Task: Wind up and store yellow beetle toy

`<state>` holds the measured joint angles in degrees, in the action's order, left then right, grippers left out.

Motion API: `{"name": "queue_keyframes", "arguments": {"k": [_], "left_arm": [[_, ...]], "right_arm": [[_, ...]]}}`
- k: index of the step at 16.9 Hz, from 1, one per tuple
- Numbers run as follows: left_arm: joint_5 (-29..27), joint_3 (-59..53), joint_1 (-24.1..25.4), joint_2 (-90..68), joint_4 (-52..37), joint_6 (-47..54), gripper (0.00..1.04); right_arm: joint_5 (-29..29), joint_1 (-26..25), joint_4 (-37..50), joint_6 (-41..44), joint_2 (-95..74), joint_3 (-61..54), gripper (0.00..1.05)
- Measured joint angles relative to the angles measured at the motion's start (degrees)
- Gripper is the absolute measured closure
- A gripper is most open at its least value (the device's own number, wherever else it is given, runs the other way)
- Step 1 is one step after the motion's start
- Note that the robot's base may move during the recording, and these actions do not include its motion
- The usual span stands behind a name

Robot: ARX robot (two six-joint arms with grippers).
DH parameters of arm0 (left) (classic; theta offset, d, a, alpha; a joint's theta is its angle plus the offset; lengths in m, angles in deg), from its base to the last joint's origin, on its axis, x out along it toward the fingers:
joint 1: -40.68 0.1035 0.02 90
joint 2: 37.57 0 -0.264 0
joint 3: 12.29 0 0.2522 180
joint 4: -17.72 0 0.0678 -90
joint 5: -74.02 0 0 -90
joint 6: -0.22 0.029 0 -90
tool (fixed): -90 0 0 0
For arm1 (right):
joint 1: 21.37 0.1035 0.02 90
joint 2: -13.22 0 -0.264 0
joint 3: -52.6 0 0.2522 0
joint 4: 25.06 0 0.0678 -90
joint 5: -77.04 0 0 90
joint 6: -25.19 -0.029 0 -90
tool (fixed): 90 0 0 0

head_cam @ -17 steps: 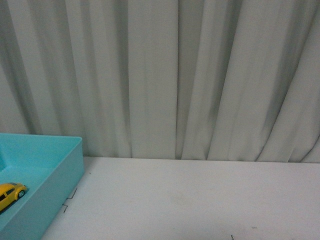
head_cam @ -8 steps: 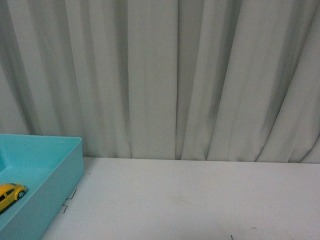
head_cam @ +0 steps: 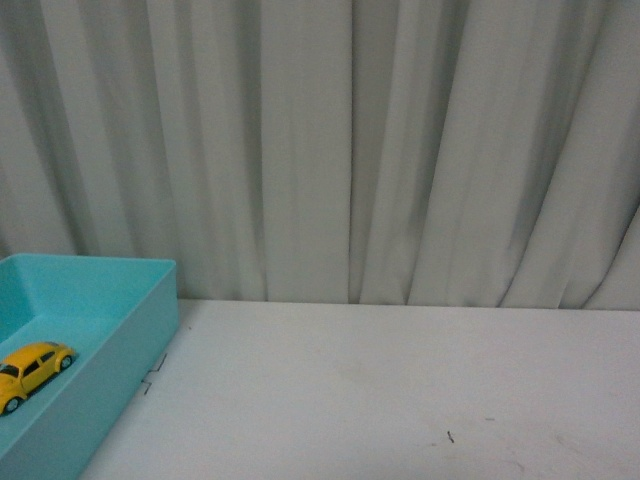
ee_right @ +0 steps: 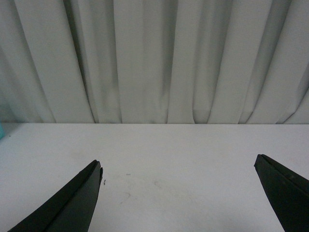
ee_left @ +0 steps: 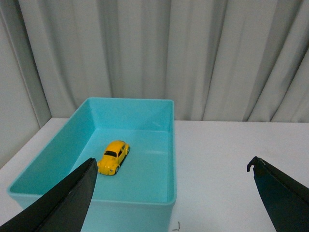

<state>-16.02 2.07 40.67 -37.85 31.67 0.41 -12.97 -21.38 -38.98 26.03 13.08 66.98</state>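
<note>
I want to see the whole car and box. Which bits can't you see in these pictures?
- Front view: the teal box is cut off by the left and bottom edges.
- Left wrist view: a left gripper finger hides the box's near corner.
- Yellow beetle toy: winding part too small to see.

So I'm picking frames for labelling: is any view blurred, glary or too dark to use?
Front view: dim and slightly soft, but the yellow beetle toy in the teal bin is readable. Left wrist view: brightest and sharpest, the toy crisp; the left pincer fingers are near-black silhouettes. Right wrist view: even light, no glare, right pincer fingers equally dark.
</note>
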Motion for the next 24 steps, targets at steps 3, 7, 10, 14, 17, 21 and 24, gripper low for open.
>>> {"name": "queue_keyframes", "arguments": {"k": [3,7,10,14,17,21,24], "left_arm": [[0.0,0.0,0.0,0.0,0.0,0.0,0.07],[0.0,0.0,0.0,0.0,0.0,0.0,0.07],[0.0,0.0,0.0,0.0,0.0,0.0,0.07],[0.0,0.0,0.0,0.0,0.0,0.0,0.07],[0.0,0.0,0.0,0.0,0.0,0.0,0.07],[0.0,0.0,0.0,0.0,0.0,0.0,0.07],[0.0,0.0,0.0,0.0,0.0,0.0,0.07]], "right_arm": [[0.0,0.0,0.0,0.0,0.0,0.0,0.06],[0.0,0.0,0.0,0.0,0.0,0.0,0.06],[0.0,0.0,-0.1,0.0,0.0,0.0,0.06],[0.0,0.0,0.0,0.0,0.0,0.0,0.06],[0.0,0.0,0.0,0.0,0.0,0.0,0.06],[0.0,0.0,0.0,0.0,0.0,0.0,0.06],[0.0,0.0,0.0,0.0,0.0,0.0,0.06]]}}
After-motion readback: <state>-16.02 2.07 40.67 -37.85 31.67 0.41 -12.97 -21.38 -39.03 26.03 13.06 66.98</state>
